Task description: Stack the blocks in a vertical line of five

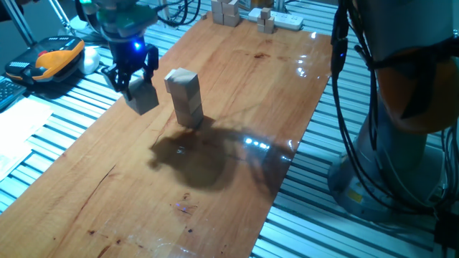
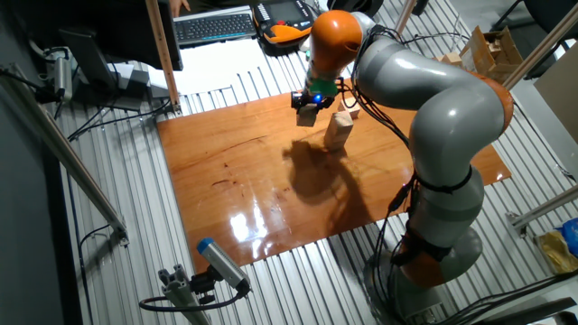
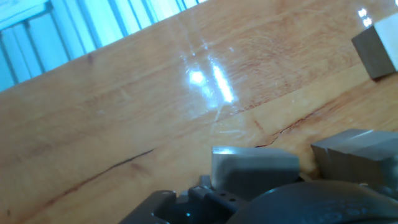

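The black two-finger gripper [image 1: 136,80] is clamped on a small pale unfinished wooden cube [image 1: 144,96], holding it in the air above the glossy reddish-brown wooden board [image 1: 237,107], near the board's left long edge as one fixed view shows it. Just beside it, toward the board's middle, stands the short stack of pale wooden cubes [image 1: 185,97]; it looks about three high, though the joints are hard to count, and the top cube seems slightly turned against those under it. The held cube hangs about level with the stack's top and apart from it. My judgement is that the step in hand is carrying this cube onto the stack. To do it well, the arm should first lift until the cube's underside clears the top face, then travel sideways, square the cube's faces to the top block, and descend slowly and straight. The fingers should part only once the cube sits flat, then withdraw straight upward so they do not brush the column.
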